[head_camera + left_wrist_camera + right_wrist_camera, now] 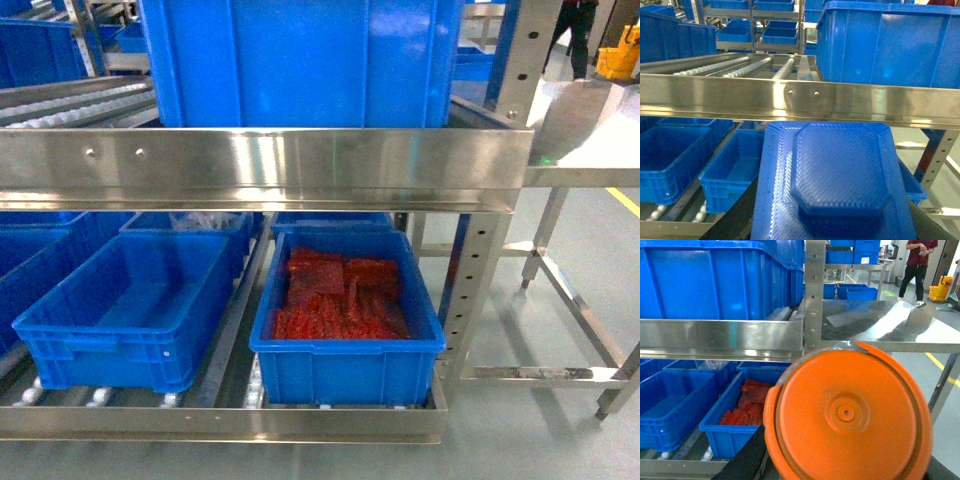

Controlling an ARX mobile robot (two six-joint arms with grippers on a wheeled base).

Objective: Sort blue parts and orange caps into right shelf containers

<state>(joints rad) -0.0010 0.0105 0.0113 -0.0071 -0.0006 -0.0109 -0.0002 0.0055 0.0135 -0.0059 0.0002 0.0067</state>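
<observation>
A: The head view shows the shelf [260, 165] with one container [300, 60] on the upper beam, cut off at the top, and no arm in sight.

B: Below, a second container [345, 372] holds a heap of orange-red pieces [340, 300]; they are too blurred to name. The bin [125, 305] just left of it looks bare inside.

A: The left wrist view is half filled by a blue part [837, 180], a flat ridged plate with clipped corners, held close under the lens. Dark edges of the left gripper [832, 235] flank it, so the jaws stand closed around it.

B: Likewise the right gripper [847, 475] grips an orange cap [847, 415], round with a small hub. Its fingers are nearly all hidden behind the cap.

A: A person [917, 262] stands far off, head cropped.
</observation>
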